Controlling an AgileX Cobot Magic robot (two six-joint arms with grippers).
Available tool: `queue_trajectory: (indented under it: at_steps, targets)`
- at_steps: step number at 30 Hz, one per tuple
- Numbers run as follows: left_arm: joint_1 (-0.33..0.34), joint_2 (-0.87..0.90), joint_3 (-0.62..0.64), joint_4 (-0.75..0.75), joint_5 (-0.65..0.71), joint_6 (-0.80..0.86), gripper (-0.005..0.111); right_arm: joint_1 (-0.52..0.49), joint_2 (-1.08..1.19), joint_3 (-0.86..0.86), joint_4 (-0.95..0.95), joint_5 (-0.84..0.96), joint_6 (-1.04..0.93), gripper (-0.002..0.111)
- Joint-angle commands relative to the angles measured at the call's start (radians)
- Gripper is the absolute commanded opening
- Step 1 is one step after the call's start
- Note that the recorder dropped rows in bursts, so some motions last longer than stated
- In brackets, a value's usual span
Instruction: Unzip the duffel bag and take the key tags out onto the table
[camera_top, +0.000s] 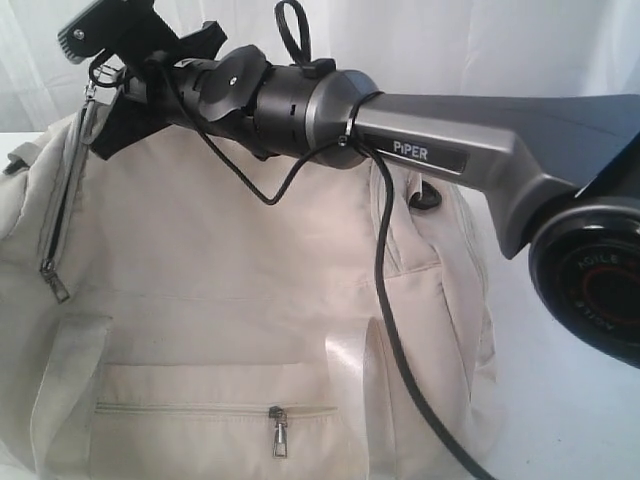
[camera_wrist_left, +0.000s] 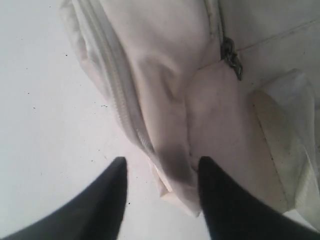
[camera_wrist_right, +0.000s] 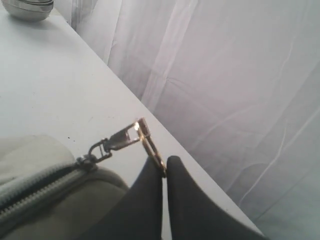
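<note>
Your duffel bag (camera_top: 250, 260): matt cream woven cloth, softly creased. Its zipper pull (camera_wrist_right: 122, 139): shiny silver metal, ring brass-toned. Your table (camera_wrist_left: 45, 125): smooth white top, faintly specked. Curtain (camera_wrist_right: 225, 75): thin white cloth, slight sheen. Arm housing (camera_top: 450, 140): satin grey. Cable (camera_top: 385, 300): smooth black sheath. Your right gripper (camera_wrist_right: 165, 167): smooth matt black fingers.

**Soft white light flattens tabletop scene**

Bright, diffuse light bleaches the table (camera_wrist_left: 45, 100) and the curtain (camera_wrist_right: 225, 75) almost to one white. The duffel bag (camera_top: 250, 250) carries soft fold shadows, the zipper pull (camera_wrist_right: 122, 139) a small glint. Close to the lens, the left gripper (camera_wrist_left: 162, 161) blurs into black shapes.
</note>
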Motion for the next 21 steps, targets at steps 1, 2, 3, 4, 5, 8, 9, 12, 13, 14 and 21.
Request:
queue_trajectory:
  at_steps: [1,2,3,4,5,8,9,12,13,14,21]
  targets:
    - [0.001,-0.008,-0.004,-0.001,-0.051,0.007,0.071,-0.009,-0.032,-0.008,0.003,-0.003,0.009,0.0]
    - [0.001,-0.008,-0.004,-0.013,-0.091,0.007,0.07,-0.009,-0.032,-0.008,0.003,0.004,0.009,0.0]
    - [0.001,-0.008,-0.004,-0.041,-0.133,0.018,0.07,-0.009,-0.032,-0.008,0.003,0.012,0.009,0.0]
    - [0.001,-0.008,-0.004,-0.101,-0.263,0.058,0.07,-0.009,-0.032,-0.008,0.003,0.027,0.009,0.0]
    - [0.001,-0.002,-0.004,-0.127,-0.319,0.088,0.07,-0.009,-0.034,-0.008,0.003,0.039,0.009,0.0]
    - [0.001,0.095,-0.004,-0.293,-0.539,0.184,0.07,-0.013,-0.04,-0.008,0.003,0.086,0.009,0.0]
    - [0.001,0.129,-0.004,-0.306,-0.549,0.187,0.07,-0.013,-0.042,-0.008,0.003,0.086,0.009,0.0]
    - [0.001,0.259,-0.004,-0.311,-0.635,0.193,0.068,-0.013,-0.043,-0.008,0.003,0.121,0.009,0.0]
    - [0.001,0.282,-0.009,-0.311,-0.664,0.17,0.066,-0.013,-0.044,-0.008,0.003,0.138,0.009,0.0]
    - [0.001,0.293,-0.019,-0.311,-0.671,0.15,0.064,-0.013,-0.044,-0.008,0.003,0.146,0.009,0.0]
    - [-0.008,0.346,-0.103,-0.315,-0.66,0.115,0.064,-0.013,-0.052,-0.008,0.003,0.169,0.009,0.0]
